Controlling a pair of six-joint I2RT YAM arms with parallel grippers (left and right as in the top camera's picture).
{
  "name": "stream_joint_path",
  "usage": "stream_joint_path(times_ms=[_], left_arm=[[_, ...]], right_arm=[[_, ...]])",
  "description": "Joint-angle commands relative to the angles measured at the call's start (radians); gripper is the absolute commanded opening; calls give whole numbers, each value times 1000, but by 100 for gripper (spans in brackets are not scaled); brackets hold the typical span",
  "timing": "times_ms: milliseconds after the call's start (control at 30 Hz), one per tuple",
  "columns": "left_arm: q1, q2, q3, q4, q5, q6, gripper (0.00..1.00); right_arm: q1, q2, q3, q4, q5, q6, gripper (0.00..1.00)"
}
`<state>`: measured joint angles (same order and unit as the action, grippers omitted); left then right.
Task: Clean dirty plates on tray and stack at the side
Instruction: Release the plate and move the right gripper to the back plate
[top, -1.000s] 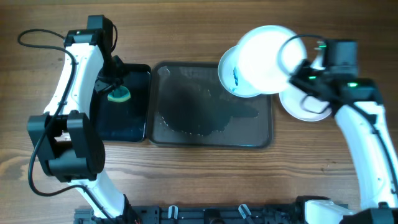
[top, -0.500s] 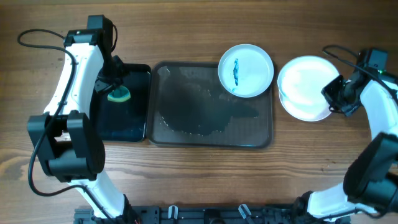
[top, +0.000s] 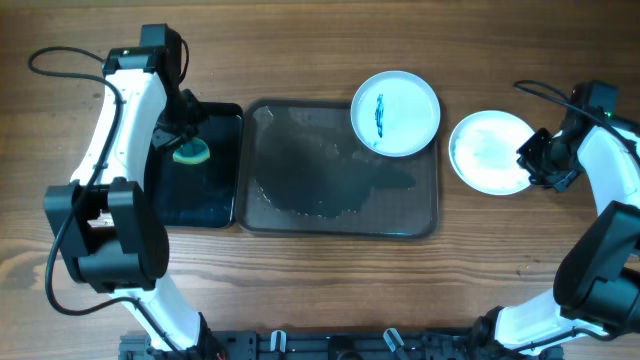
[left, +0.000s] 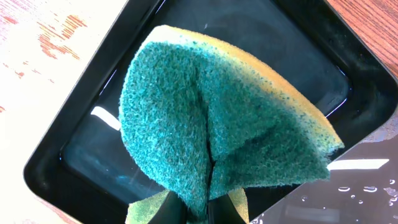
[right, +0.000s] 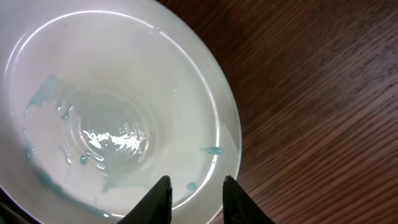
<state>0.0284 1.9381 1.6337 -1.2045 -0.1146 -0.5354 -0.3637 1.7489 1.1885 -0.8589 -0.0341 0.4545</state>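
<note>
L fingers (left: 196, 208) clamp sponge (left: 217, 124); R fingers (right: 196, 185) apart, empty, by stacked plates (top: 488, 152); imo grab smeared plate (top: 396, 112) by rim, hold level over tray (top: 320, 195).

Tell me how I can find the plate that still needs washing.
From above, find the big dark tray in the middle of the wooden table. A round white plate sits on its top right corner. Unlike the wet plate off the tray to its right, it has a dark blue streak.
</note>
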Motion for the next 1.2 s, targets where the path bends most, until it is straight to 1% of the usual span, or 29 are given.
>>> stream_joint_path(times_ms=[0, 67, 167, 200, 267, 400, 500, 700, 833, 867, 933, 1167], left_arm=[[2, -14, 6, 3, -17, 12, 4], [2, -14, 6, 3, -17, 12, 4], [2, -14, 6, 3, -17, 12, 4], [2, -14, 6, 3, -17, 12, 4], [2, -14, 6, 3, -17, 12, 4], [2, -14, 6, 3, -17, 12, 4], [2, -14, 6, 3, -17, 12, 4], [2, -14, 6, 5, -17, 35, 4], [2, -14, 6, 3, -17, 35, 4], [2, -14, 6, 3, -17, 35, 4], [2, -14, 6, 3, -17, 35, 4], [2, -14, 6, 3, -17, 35, 4]], right_arm=[[7, 5, 45, -11, -106, -78, 31], [26, 5, 71, -12, -174, -131, 34], [88, 5, 119, -15, -271, -258, 39], [149, 5, 154, -13, -280, -301, 44], [216, 7, 177, 11, -273, -325, 49], [341, 28, 199, 98, -203, -323, 51], [390, 69, 224, 123, -170, -331, 51], [397, 211, 347, 106, -150, -407, 51], [397, 259, 353, 156, -118, -450, 49], [397, 272, 352, 169, -109, -459, 47], [397, 290, 352, 189, -89, -459, 44], [397, 338, 351, 219, -97, -471, 41]])
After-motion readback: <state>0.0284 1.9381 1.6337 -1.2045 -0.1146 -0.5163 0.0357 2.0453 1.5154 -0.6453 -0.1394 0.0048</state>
